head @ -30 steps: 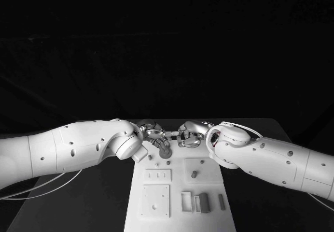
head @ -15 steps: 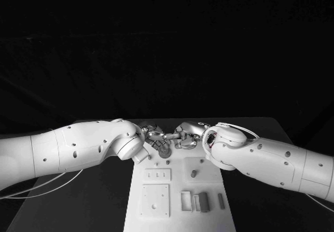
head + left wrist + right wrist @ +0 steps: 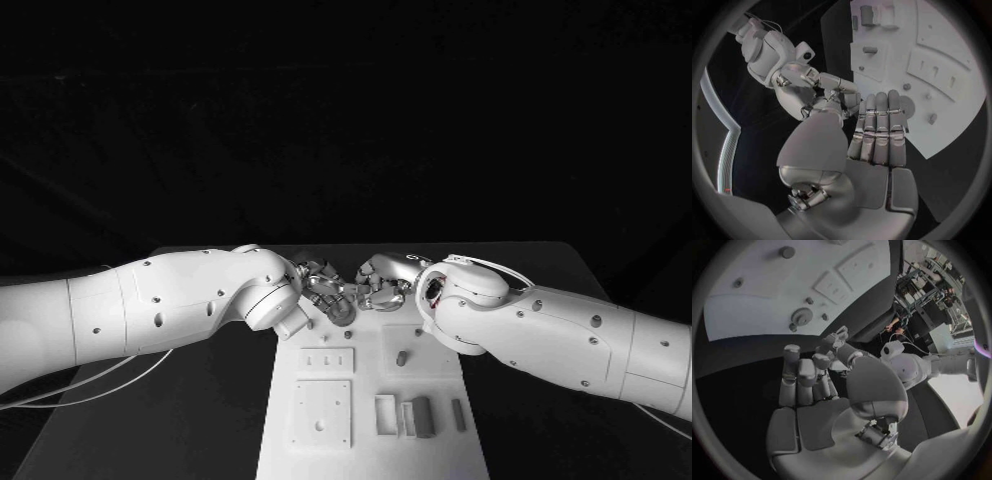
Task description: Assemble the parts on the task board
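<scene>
My left hand [image 3: 323, 290] and right hand [image 3: 387, 284] meet fingertip to fingertip over the task board's [image 3: 368, 440] far end; what they grip, I cannot tell. A gear [image 3: 802, 316] sits there.

Black table [image 3: 188, 400] beneath, dark backdrop behind.

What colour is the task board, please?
White; the task board shows best in the head view.
</scene>
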Available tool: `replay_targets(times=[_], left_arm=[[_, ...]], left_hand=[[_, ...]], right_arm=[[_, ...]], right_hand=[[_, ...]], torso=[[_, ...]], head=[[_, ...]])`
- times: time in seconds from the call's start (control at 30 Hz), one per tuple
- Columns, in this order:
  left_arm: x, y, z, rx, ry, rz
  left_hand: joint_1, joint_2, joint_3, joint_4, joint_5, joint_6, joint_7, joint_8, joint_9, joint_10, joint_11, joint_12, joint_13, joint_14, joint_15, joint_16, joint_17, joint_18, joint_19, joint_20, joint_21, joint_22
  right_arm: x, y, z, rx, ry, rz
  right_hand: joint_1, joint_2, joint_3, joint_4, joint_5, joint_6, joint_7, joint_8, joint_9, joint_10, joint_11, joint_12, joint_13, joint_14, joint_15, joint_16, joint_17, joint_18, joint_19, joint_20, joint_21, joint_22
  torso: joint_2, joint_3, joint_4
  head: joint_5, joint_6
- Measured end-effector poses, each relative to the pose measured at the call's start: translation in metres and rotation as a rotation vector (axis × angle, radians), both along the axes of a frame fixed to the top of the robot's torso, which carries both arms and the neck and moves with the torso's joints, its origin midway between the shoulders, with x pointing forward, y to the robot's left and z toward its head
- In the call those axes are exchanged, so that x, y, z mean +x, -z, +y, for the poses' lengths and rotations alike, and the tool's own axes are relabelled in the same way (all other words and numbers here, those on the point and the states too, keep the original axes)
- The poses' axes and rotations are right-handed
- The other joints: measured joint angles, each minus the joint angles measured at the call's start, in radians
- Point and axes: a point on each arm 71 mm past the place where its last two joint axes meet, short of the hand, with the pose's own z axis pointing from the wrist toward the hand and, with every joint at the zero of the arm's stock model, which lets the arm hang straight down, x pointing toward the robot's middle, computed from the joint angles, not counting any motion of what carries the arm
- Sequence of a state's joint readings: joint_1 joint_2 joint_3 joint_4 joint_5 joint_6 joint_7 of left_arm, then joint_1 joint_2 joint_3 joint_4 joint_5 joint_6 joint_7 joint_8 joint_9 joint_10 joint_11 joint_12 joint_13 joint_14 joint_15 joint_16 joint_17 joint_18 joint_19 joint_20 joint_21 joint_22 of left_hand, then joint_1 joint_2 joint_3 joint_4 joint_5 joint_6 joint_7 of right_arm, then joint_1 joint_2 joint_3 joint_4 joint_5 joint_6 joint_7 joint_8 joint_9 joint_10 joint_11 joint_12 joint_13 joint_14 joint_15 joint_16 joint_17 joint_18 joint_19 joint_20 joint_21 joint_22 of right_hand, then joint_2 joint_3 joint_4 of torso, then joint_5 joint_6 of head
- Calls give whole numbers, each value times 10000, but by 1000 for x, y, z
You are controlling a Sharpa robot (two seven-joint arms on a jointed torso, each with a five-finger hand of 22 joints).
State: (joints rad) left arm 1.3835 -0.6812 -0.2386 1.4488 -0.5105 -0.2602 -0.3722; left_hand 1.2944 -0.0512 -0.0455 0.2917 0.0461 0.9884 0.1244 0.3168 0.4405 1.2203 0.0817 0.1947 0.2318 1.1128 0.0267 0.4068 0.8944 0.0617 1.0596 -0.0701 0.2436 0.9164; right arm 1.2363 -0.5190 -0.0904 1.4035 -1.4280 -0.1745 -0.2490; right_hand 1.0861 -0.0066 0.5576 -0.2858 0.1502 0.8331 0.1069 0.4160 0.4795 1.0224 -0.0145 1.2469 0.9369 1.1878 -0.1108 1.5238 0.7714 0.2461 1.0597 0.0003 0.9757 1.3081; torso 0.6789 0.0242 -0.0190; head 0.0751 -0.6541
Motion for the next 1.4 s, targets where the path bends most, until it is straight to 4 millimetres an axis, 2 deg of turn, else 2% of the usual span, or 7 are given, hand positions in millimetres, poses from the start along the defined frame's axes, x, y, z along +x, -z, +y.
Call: replay_targets(times=[0.13,0.27,0.47,0.67,1.03,1.2,1.4], left_arm=[[0,0,0,65,42,43],[-1,1,-1,107,99,83],[-2,1,-2,150,156,140],[-3,1,-3,170,213,204],[-3,2,-4,198,212,294],[-3,2,-4,218,191,326],[-3,2,-4,219,169,339]], left_hand=[[421,-10,204,6,0,67,6,0,-15,0,0,59,49,0,0,74,0,-3,0,0,40,88],[484,-10,323,26,0,103,-31,-1,-18,0,0,59,64,0,0,113,-1,-13,-1,1,40,130],[487,-7,412,4,0,148,-70,-1,-24,-1,0,108,101,0,0,164,-2,-32,0,1,44,184],[67,-182,484,18,0,236,-93,-2,-32,36,-36,175,149,0,0,290,-2,-99,72,-70,109,269],[-456,-236,762,2,-5,317,-104,-2,-31,71,-71,220,203,39,-39,348,-3,-162,108,-105,110,375],[298,57,983,-65,-5,317,-104,-1,-43,71,-71,220,230,3,-74,417,-25,-180,108,-105,110,455],[928,119,1211,-78,-7,317,-104,-1,-57,71,-71,220,244,3,-74,417,-54,-213,109,-104,110,527]], right_arm=[[-1,0,1,-1,-28,3],[-2,0,2,-11,-64,-19],[-3,0,4,-43,-92,-49],[-3,0,4,-92,-98,-75],[-3,0,6,-190,-138,-106],[-4,0,6,-212,-149,-105],[-5,1,6,-239,-141,-83]], right_hand=[[0,0,0,0,0,0,0,-12,12,0,0,0,0,-1,1,0,0,-4,0,1,0,0],[0,0,0,0,0,0,0,-16,12,0,-1,0,0,0,0,0,0,-46,-1,0,0,0],[0,0,0,0,0,35,-35,-18,13,17,-18,0,1,36,-36,0,-4,51,0,1,0,0],[0,0,0,0,0,38,-38,-19,30,18,-18,0,1,37,-37,0,-9,77,0,1,0,0],[0,0,0,0,0,54,-54,12,27,21,-21,0,-8,37,-37,0,-9,77,52,-19,0,0],[0,0,0,0,0,58,-58,14,31,35,-35,0,-8,36,-36,0,-9,75,53,-18,0,0],[0,0,-1,-1,0,59,-59,14,44,36,-36,0,-7,35,-36,0,-9,69,53,-18,0,0]], torso=[[1,0,0],[2,2,-1],[5,5,-7],[9,7,-7],[11,12,-4],[12,12,-4],[14,16,-5]], head=[[7,-1],[9,0],[21,-1],[17,-8],[35,-9],[51,-8],[66,-14]])
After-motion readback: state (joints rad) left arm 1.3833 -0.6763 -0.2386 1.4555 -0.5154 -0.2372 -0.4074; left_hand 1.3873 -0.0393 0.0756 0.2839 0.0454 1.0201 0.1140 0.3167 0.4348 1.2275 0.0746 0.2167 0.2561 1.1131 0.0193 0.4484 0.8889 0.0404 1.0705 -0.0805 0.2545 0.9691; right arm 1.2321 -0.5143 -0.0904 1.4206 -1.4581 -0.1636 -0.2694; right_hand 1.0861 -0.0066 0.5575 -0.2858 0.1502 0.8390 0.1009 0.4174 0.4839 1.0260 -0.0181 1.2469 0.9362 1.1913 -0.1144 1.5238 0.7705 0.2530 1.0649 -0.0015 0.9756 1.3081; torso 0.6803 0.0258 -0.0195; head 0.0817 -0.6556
